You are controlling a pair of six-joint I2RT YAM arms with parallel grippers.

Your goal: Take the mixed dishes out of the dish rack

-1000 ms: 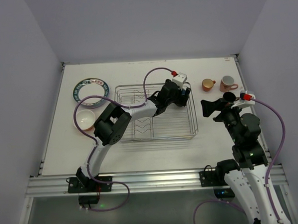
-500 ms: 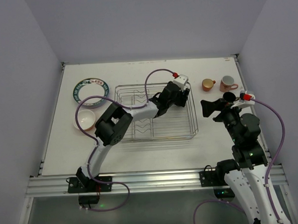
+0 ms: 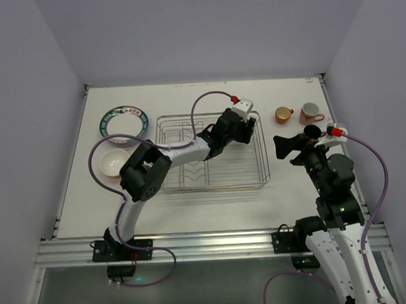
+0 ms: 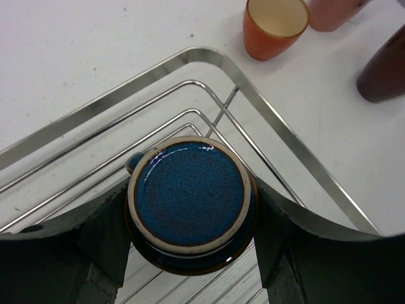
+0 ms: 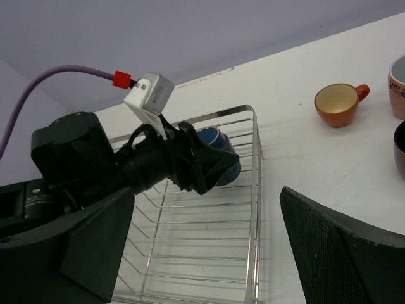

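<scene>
My left gripper point(image 3: 248, 127) is shut on the blue mug point(image 4: 188, 202), with one finger on each side of it, at the far right corner of the silver wire dish rack point(image 3: 211, 186). In the left wrist view the mug shows a round blue face with a pale ring, above the rack's corner wires point(image 4: 278, 120). The right wrist view shows the mug point(image 5: 231, 170) in the black fingers over the rack point(image 5: 253, 209). My right gripper point(image 3: 281, 148) is open and empty, right of the rack. No other dish shows in the rack.
An orange mug point(image 3: 283, 114), a pink mug point(image 3: 310, 111) and a dark maroon mug point(image 3: 311, 130) stand right of the rack. A dark-rimmed white plate point(image 3: 124, 120) and an orange bowl point(image 3: 114, 163) lie to its left.
The left arm's elbow has swung left, toward the bowl, and its wrist has turned a little at the rack's corner. The right arm has not moved.
</scene>
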